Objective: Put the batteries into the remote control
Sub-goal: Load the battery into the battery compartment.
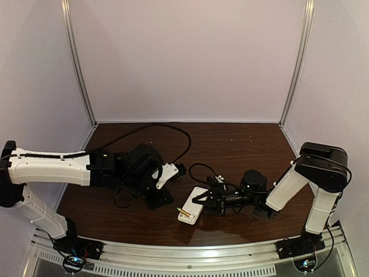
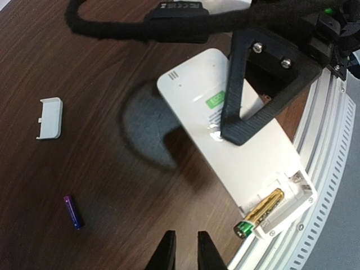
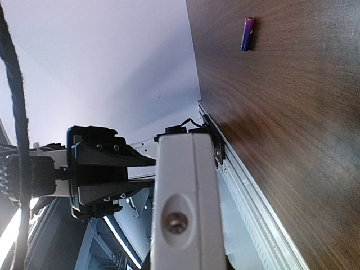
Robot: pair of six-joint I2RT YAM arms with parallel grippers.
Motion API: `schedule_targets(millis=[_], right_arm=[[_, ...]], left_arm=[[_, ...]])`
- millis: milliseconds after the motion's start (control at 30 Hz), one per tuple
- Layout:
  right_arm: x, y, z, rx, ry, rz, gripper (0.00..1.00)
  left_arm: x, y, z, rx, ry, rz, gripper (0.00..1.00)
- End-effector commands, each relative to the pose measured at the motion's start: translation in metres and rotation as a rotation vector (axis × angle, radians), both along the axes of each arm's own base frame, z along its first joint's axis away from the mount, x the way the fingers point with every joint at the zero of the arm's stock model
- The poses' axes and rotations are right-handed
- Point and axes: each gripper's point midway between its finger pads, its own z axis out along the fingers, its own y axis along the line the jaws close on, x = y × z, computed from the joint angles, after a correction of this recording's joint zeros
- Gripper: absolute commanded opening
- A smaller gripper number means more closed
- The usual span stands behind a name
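The white remote control point(image 2: 225, 140) is held in the air, back up, near the table's front edge, its battery bay open at the near end. A gold battery point(image 2: 261, 212) rests slanted in that bay, its green end poking out. My right gripper point(image 1: 202, 199) is shut on the remote's far end, one black finger point(image 2: 253, 101) lying across its back. In the right wrist view the remote's edge point(image 3: 188, 208) fills the space between the jaws. A purple battery point(image 2: 73, 212) lies loose on the wood. My left gripper point(image 2: 185, 250) hovers beside the bay, jaws a narrow gap apart with nothing between them.
The remote's small white battery cover point(image 2: 50, 118) lies on the table left of the remote. A black cable point(image 2: 169, 22) hangs across above the remote. The metal rail point(image 2: 332, 169) runs along the front edge close to the bay. White walls enclose the table.
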Motion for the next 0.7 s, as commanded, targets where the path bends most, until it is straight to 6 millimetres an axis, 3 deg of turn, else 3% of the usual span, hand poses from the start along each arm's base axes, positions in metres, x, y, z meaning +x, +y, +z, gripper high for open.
schedule_targets(millis=[0, 667], right_arm=[[-0.003, -0.004, 0.089, 0.321, -0.24, -0.005, 0.0], [-0.001, -0.006, 0.09, 0.333, -0.234, -0.015, 0.0]], left_arm=[[-0.005, -0.022, 0.007, -0.029, -0.009, -0.03, 0.16], [-0.02, -0.047, -0.009, 0.086, -0.012, -0.07, 0.12]])
